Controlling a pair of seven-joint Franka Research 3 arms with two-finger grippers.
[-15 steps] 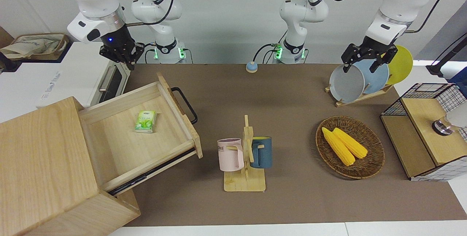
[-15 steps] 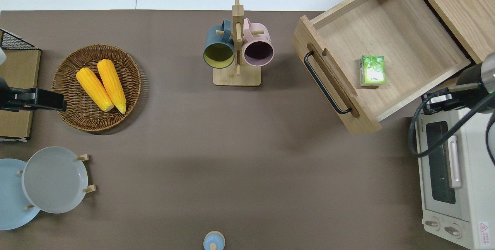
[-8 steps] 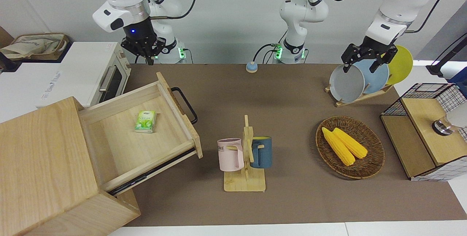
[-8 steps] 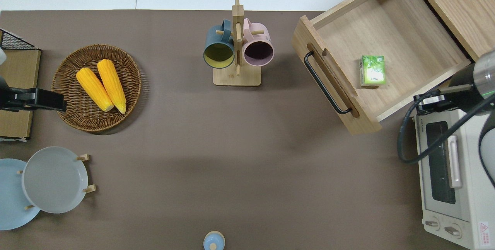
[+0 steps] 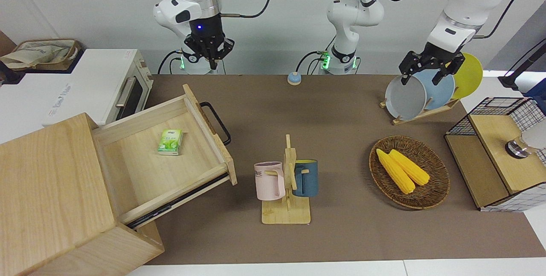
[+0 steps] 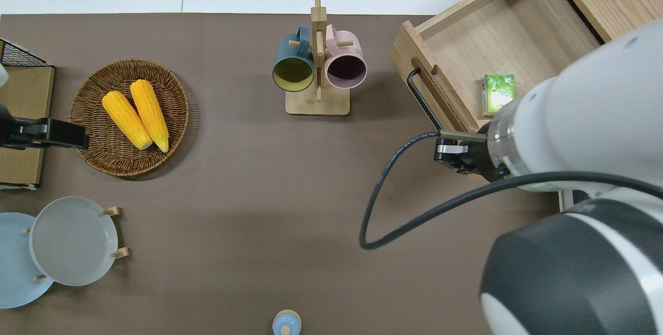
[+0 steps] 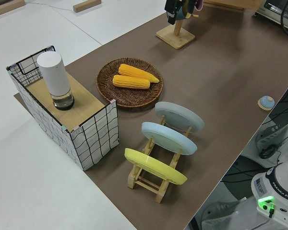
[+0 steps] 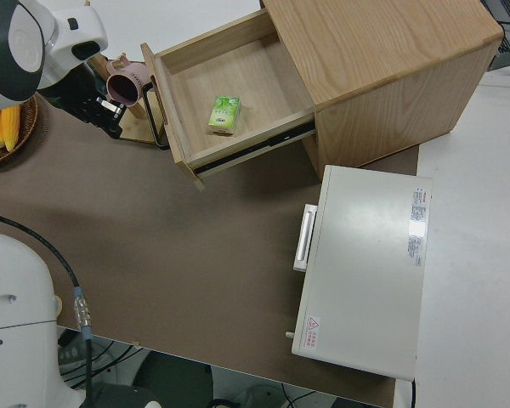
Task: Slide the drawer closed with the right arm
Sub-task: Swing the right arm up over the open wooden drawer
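The light-wood drawer (image 5: 170,156) stands pulled out of its wooden cabinet (image 5: 47,190), with a green packet (image 5: 170,141) lying in it. Its black bar handle (image 5: 216,122) faces the middle of the table. My right gripper (image 5: 211,59) hangs in the air with its fingers pointing down and touches nothing. In the overhead view my right wrist (image 6: 458,154) is over the mat, by the end of the drawer front nearer to the robots, and hides that end of the handle (image 6: 422,98). The right side view shows the gripper (image 8: 102,110) beside the handle (image 8: 157,119). My left arm (image 5: 428,69) is parked.
A white toaster oven (image 5: 98,86) stands nearer to the robots than the cabinet. A mug rack (image 5: 286,182) stands mid-table. A wicker basket (image 5: 426,197) of corn, a plate rack (image 5: 420,92) and a wire-mesh box (image 5: 495,156) are toward the left arm's end. A small blue button (image 5: 293,78) sits near the robots.
My right arm has swung away from over the toaster oven toward the table's middle, and now hangs by the drawer front. The drawer and left arm have not moved.
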